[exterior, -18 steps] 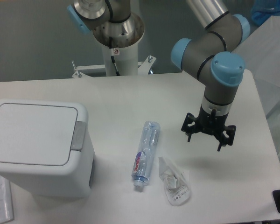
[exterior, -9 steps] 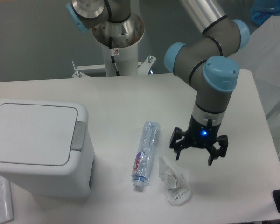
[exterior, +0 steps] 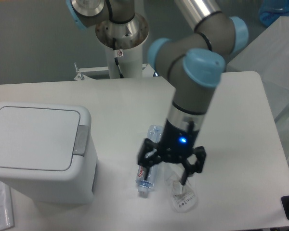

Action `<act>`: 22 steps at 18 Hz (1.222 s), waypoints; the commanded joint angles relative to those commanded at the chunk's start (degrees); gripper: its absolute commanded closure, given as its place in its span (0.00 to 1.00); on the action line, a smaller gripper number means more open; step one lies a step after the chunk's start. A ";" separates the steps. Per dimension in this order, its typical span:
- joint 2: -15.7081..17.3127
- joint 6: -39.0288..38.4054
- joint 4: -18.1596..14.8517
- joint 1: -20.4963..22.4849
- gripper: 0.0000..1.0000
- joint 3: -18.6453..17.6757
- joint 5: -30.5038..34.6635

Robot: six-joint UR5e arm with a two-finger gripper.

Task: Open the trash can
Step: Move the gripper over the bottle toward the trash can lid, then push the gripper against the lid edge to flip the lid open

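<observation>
Trash can (exterior: 38, 149) sits lower left, lid down — rigid, light-looking plastic w/ slick sides, so I'd press the grey push tab (exterior: 80, 140) on its right edge, not grab it; gripper (exterior: 171, 166) hangs mid-frame, fingers spread wide, holding nothing.

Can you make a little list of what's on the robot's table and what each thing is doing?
trash can: left side, lid shut, grey tab on its right edge
bottle: lying flat, partly behind the gripper
plastic wrapper: crumpled, right of the bottle
gripper: open, holding nothing, above bottle and wrapper
table: white
</observation>
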 joint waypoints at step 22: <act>9.50 7.81 1.41 -2.11 0.00 -14.94 -6.42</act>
